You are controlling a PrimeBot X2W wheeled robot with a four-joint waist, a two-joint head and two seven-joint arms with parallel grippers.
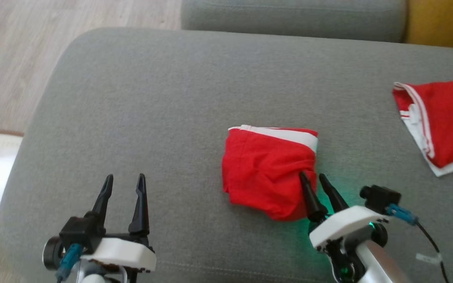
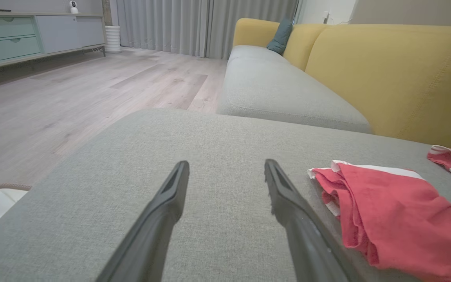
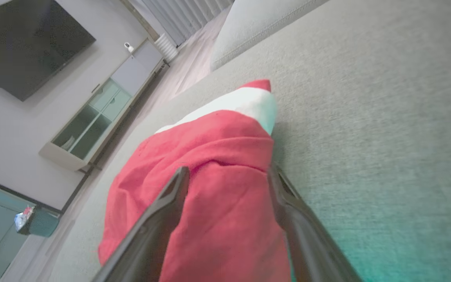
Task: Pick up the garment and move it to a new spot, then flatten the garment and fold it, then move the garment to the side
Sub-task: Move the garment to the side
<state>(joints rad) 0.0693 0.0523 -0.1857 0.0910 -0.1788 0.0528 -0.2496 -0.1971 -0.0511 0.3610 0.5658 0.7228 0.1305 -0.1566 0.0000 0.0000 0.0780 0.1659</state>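
Grey sofa cushion (image 1: 151, 98) with red garment (image 1: 267, 173), wood floor (image 1: 14, 47) beside

A second red garment (image 1: 442, 122) is cut off by the head view's right edge. The right hand (image 1: 311, 175) covers the near right corner of the folded garment (image 1: 266, 169); whether its fingers touch cloth is unclear.
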